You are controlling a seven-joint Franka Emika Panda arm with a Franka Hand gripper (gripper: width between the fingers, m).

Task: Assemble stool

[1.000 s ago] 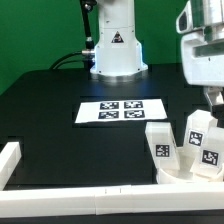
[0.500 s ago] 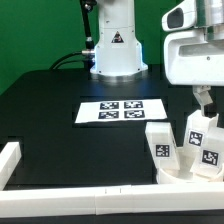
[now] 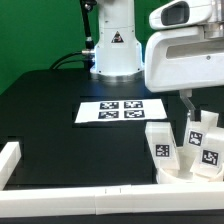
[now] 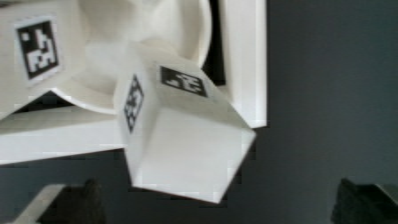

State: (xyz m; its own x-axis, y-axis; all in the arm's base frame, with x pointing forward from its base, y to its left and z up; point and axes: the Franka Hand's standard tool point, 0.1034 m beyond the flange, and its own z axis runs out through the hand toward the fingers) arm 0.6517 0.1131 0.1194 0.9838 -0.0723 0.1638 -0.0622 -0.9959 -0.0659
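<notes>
The white stool seat disc (image 3: 186, 172) lies in the corner of the border rails at the exterior view's lower right. Three short tagged legs stand on it: one on the left (image 3: 160, 143), one behind (image 3: 198, 131), one on the right (image 3: 211, 148). My gripper (image 3: 198, 112) hangs above the legs, open and empty. In the wrist view a tagged leg (image 4: 178, 140) fills the middle, with the seat disc (image 4: 111, 45) behind it. The dark fingertips (image 4: 68, 205) stand wide apart on either side, touching nothing.
The marker board (image 3: 122, 111) lies in the middle of the black table. White border rails (image 3: 90, 198) run along the front edge and the left corner (image 3: 8, 160). The robot base (image 3: 115, 50) stands at the back. A rail (image 4: 244, 60) runs beside the seat.
The gripper has moved toward the exterior view's left, so more of the hand is in the picture and it hangs above the legs. The stool parts have not moved.
</notes>
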